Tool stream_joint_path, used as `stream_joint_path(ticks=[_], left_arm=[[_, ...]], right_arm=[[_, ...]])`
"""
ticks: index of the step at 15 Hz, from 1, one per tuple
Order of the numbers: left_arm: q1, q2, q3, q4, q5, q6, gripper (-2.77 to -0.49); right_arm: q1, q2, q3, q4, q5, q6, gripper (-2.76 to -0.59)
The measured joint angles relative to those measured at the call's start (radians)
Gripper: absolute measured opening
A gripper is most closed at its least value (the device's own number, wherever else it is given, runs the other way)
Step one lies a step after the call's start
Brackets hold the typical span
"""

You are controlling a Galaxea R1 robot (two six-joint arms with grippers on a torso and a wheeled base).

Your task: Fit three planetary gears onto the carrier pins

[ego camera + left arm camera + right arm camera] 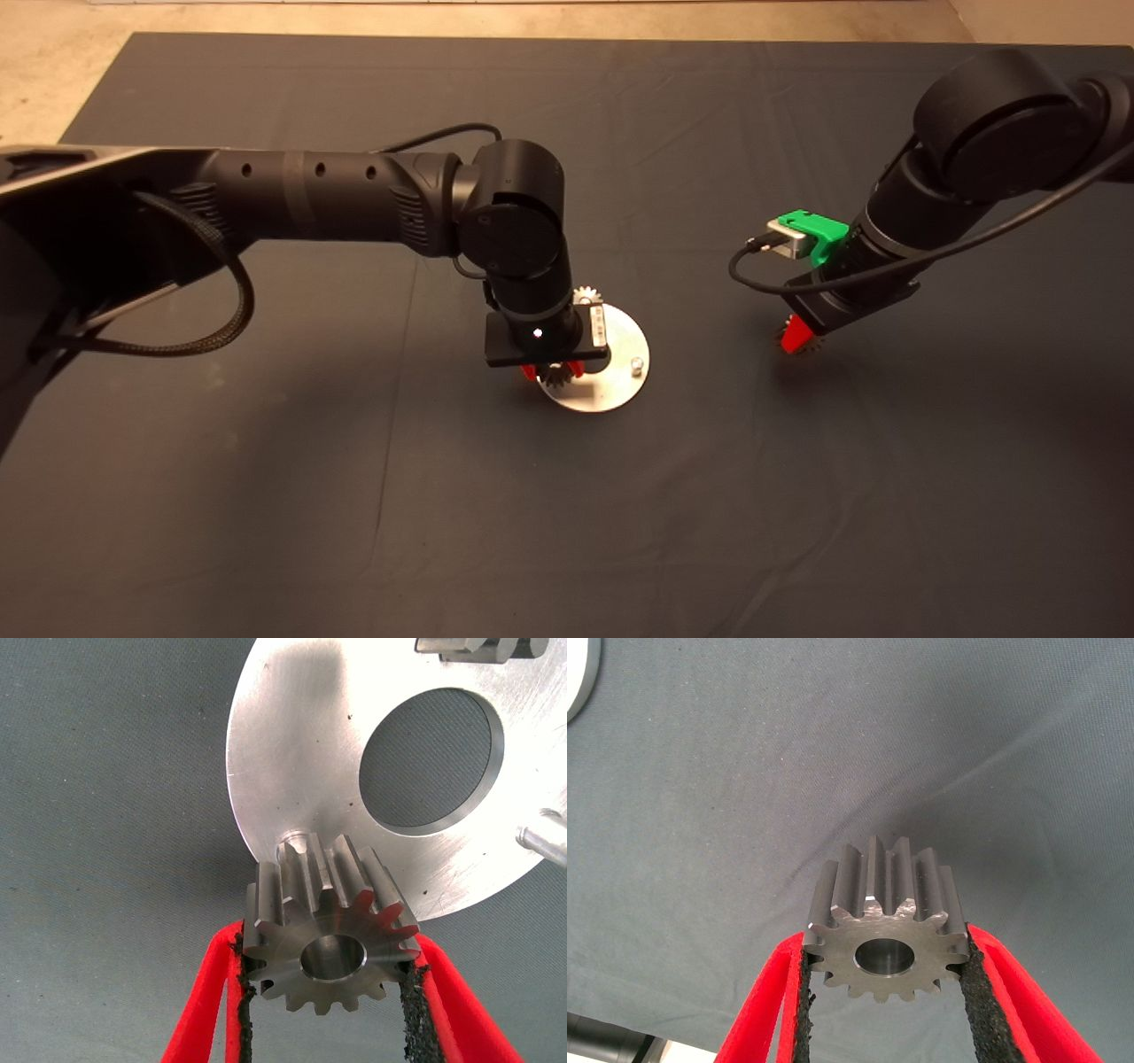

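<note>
The shiny round disc (611,377) lies mid-mat with a large central hole. One planetary gear (585,295) sits at its far rim, and a bare carrier pin (636,363) stands on its right side. My left gripper (554,370) hovers over the disc's near-left rim, shut on a second gear (330,904). That gear hangs just above another pin (292,849), not seated. To the right of the disc, my right gripper (800,341) is over bare mat, shut on a third gear (886,904) held clear of the cloth.
The dark mat (567,532) has a few creases and open room in front and on both sides. Beige floor (53,80) shows beyond the mat's far-left corner. A black cable (753,275) loops off the right wrist.
</note>
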Motion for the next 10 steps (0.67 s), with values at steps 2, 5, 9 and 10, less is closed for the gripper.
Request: stream_joint_path(ticks=[2, 5, 9, 10], left_arm=[[0.0, 0.0, 0.0, 0.0, 0.0, 0.0, -2.44], [0.0, 0.0, 0.0, 0.0, 0.004, 0.0, -2.44], [0.0, 0.0, 0.0, 0.0, 0.007, 0.0, -2.44], [0.0, 0.0, 0.0, 0.0, 0.007, 0.0, -2.44]], right_arm=[[0.0, 0.0, 0.0, 0.0, 0.001, 0.0, -2.39], [0.0, 0.0, 0.0, 0.0, 0.0, 0.0, -2.39], [0.0, 0.0, 0.0, 0.0, 0.001, 0.0, -2.39], [0.0, 0.0, 0.0, 0.0, 0.0, 0.0, -2.39]])
